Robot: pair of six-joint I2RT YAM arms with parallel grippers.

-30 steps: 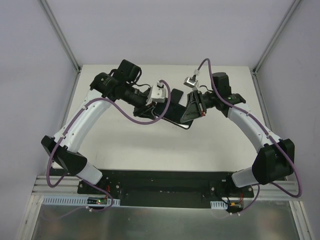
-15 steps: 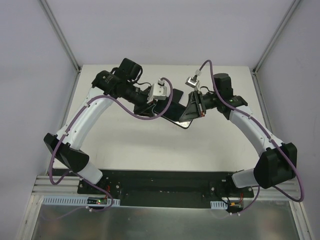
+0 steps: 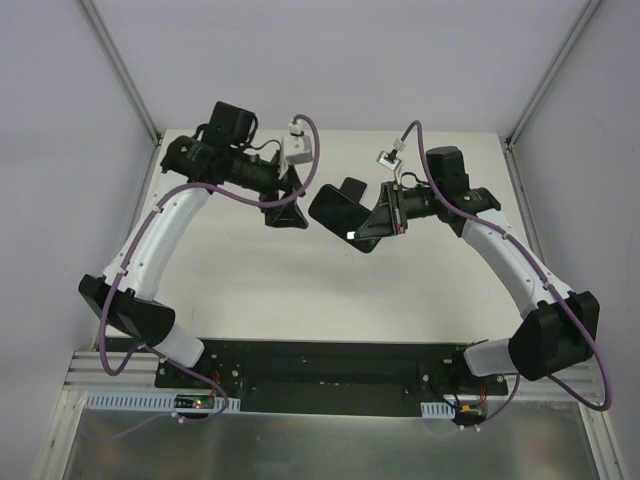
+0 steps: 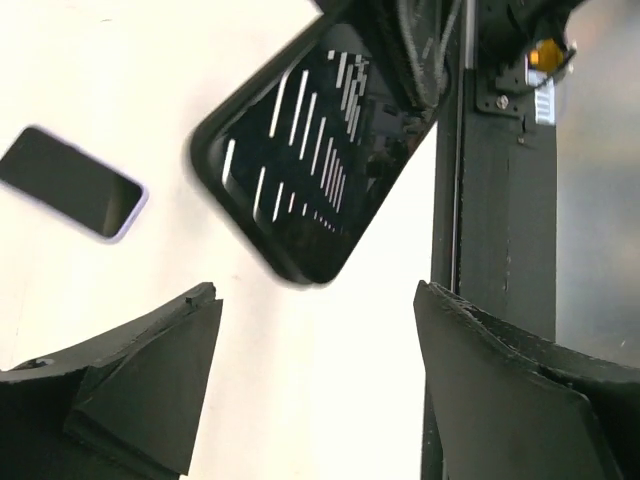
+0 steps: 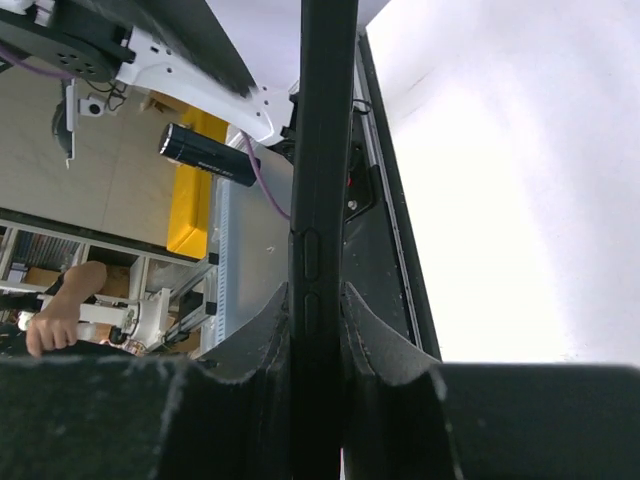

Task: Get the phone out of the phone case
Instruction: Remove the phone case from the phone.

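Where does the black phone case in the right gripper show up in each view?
Top external: phone case at centre, held by the right gripper.
Left wrist: upper middle, tilted, above the open left gripper.
Right wrist: edge-on, a vertical bar down the centre, between the fingers.
Shared landmark: the white table.

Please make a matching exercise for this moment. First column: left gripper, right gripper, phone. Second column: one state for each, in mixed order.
Things:
1. left gripper
2. right gripper
3. phone

States:
A. lies flat on the table
B. jaws wide apart, holding nothing
C. jaws closed on the phone case, which is off the table

Pairs: 1-B, 2-C, 3-A
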